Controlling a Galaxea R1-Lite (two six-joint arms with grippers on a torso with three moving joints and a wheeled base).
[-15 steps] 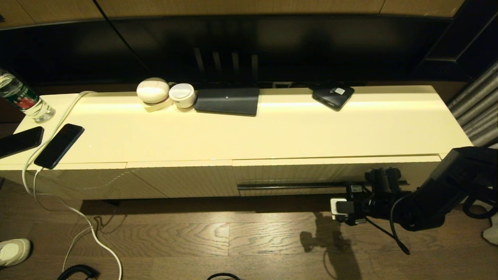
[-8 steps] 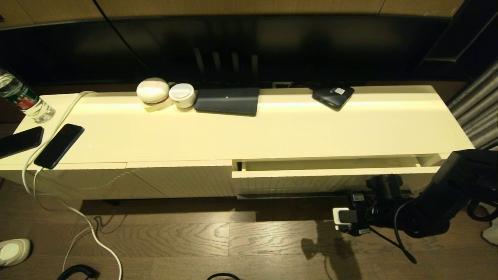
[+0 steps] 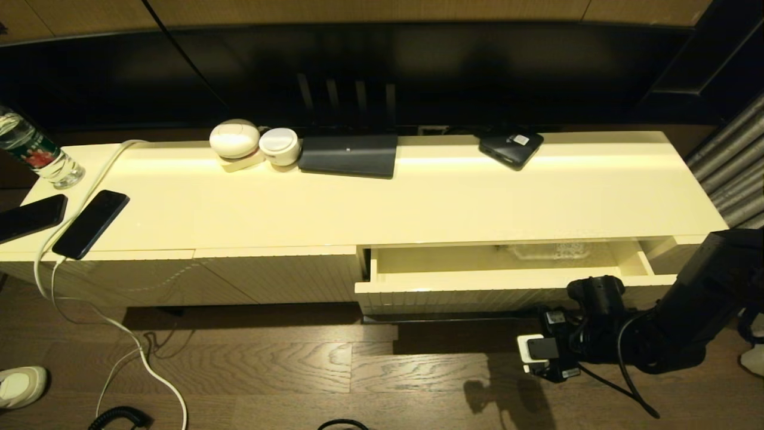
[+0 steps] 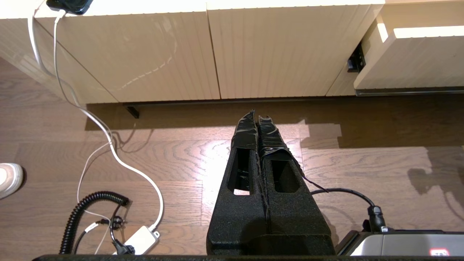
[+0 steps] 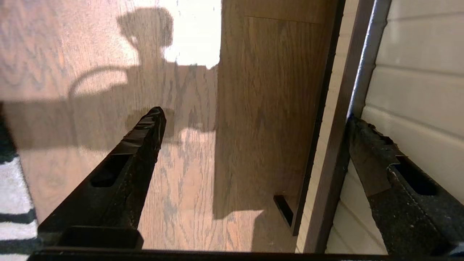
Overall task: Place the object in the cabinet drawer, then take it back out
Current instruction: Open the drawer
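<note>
The cabinet drawer (image 3: 477, 288) stands partly pulled out at the cabinet's right half, its glossy cream inside showing. A clear ribbed bottle (image 3: 552, 249) lies at the back of it, half hidden under the cabinet top. My right gripper (image 3: 597, 292) is low against the drawer front. In the right wrist view that gripper (image 5: 255, 116) is open: one finger (image 5: 366, 152) sits between the dark handle bar (image 5: 344, 145) and the ribbed front (image 5: 417, 72), the other hangs over the floor. My left gripper (image 4: 255, 116) is shut and empty, parked above the floor before the closed panels.
A labelled bottle (image 3: 36, 152), two phones (image 3: 89, 224) and a white cable (image 3: 89, 179) lie on the cabinet's left end. White round cases (image 3: 234, 138), a dark flat box (image 3: 349, 155) and a black device (image 3: 510, 148) line the back. A shoe (image 3: 21, 385) is on the floor.
The drawer has slid out towards me from shut to partly open. My right arm has drawn back with it. The clear bottle inside has come into view.
</note>
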